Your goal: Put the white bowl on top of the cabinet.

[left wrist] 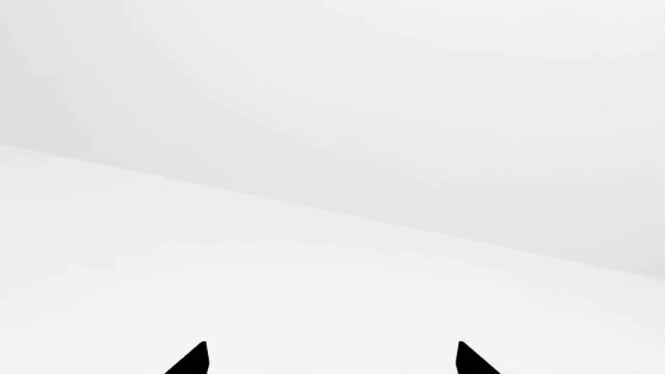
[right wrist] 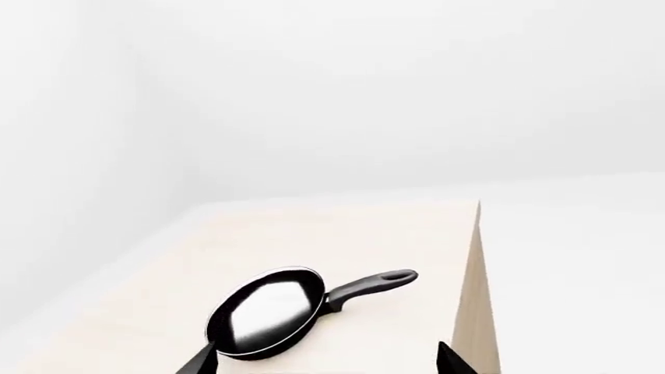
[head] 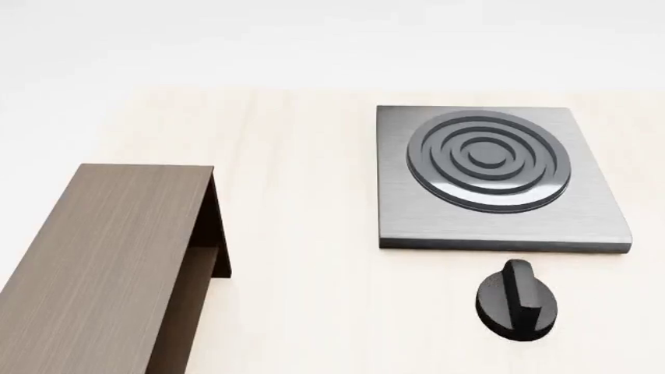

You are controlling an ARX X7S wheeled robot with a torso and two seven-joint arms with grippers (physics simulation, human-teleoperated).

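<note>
Two fixtures occupy the pale table (head: 301, 234) in the head view: the cabinet (head: 99, 257) at the left, its near end cut off by the frame edge, and the grey stove plate (head: 499, 183) at the right, with a black knob (head: 518, 300) in front. Bare tabletop separates them. The white bowl appears in no view. The black frying pan (right wrist: 265, 312) lies near the table's edge. Left gripper (left wrist: 332, 358) and right gripper (right wrist: 327, 362) fingertips stand apart, holding nothing.

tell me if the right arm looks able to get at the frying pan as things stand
Probably yes: in the right wrist view the frying pan lies on the table just ahead of the open right gripper, with nothing between them.
</note>
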